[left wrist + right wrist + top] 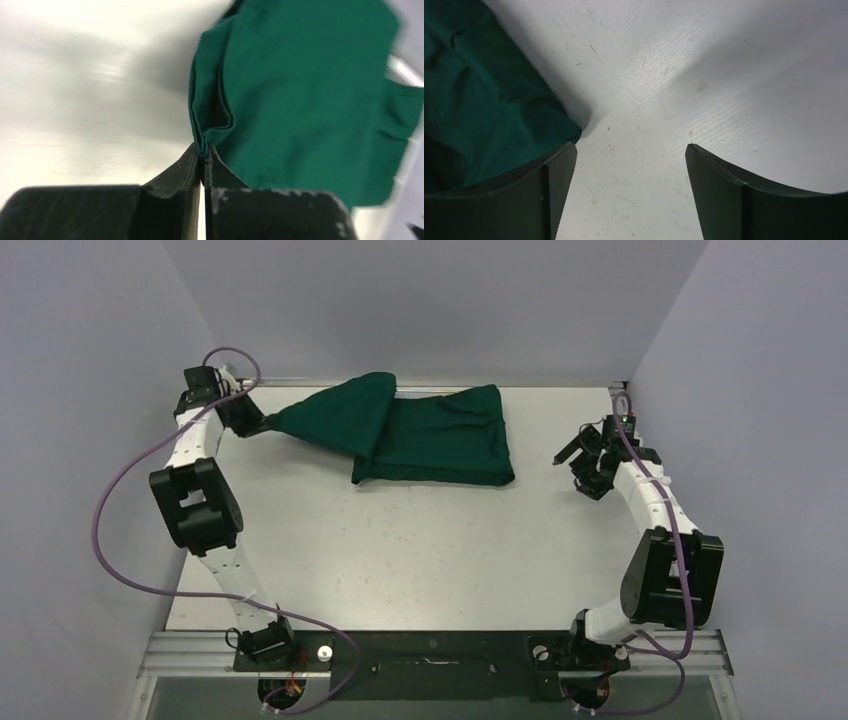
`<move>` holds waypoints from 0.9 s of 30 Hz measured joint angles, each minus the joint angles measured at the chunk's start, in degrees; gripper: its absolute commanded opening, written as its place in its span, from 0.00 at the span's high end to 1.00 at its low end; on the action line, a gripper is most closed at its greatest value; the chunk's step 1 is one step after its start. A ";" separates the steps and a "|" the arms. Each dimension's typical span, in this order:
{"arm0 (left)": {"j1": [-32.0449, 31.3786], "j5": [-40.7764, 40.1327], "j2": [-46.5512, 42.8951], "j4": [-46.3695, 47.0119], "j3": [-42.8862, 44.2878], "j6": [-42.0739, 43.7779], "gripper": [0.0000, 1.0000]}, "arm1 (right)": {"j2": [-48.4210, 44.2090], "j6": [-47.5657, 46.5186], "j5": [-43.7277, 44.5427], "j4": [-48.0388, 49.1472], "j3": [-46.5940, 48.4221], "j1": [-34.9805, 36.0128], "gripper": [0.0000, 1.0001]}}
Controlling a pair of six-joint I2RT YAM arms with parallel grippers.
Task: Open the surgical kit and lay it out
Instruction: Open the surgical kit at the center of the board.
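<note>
- Toward the far edge of the surface (400, 560), about midway across, lies the surgical kit's dark green cloth wrap (440, 440). It is a folded, roughly rectangular bundle, and whatever it encloses is hidden under the cloth.
- One flap of the wrap is drawn out to the left of the bundle. It narrows to a point at the left end effector (262, 426), which sits near the far left corner of the surface.
- Seen from the left wrist, that end effector's fingers (185, 170) are pressed together on a bunched, hemmed edge of the cloth. The folds gather right at the tips, and the rest of the fabric fans away up and to the right.
- A soft shadow falls on the pale surface beside the pinched cloth. The view is blurred, so how far the flap is raised cannot be told.
- The right end effector (578, 468) stands to the right of the bundle, apart from it, and is angled toward it.
- Its fingers (559, 170) are spread wide and grip nothing; only the lightly scratched surface shows between them.
- In the right wrist view a corner of the green cloth lies just beside the finger on the left of the picture. Whether cloth and finger touch cannot be told.
</note>
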 measured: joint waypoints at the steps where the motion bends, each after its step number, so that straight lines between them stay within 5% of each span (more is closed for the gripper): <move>1: 0.35 -3.13 -0.09 -2.08 0.00 2.12 1.00 | 0.24 0.02 0.02 0.00 0.15 0.15 0.23; 8: 1.57 -27.08 -0.63 -8.15 0.79 11.87 1.00 | 2.05 0.37 0.50 0.17 1.99 2.01 0.23; 9: 1.68 -30.56 -0.63 -8.17 1.18 12.87 0.90 | 2.38 0.44 0.55 0.22 2.27 2.43 0.23; 10: 1.75 -33.07 -0.63 -8.24 1.68 13.51 0.69 | 2.75 0.50 0.59 0.33 2.49 2.82 0.23; 13: 1.81 -38.66 -0.63 -8.33 3.58 15.23 0.61 | 3.72 0.70 0.68 0.37 2.99 3.76 0.23; 16: 1.44 -42.49 -0.63 -8.28 6.14 15.82 0.42 | 4.28 1.07 0.76 0.37 3.32 4.44 0.23; 27: -8.66 -44.78 -4.63 -9.53 7.72 16.15 0.21 | 4.28 0.68 1.81 1.51 6.08 8.26 0.22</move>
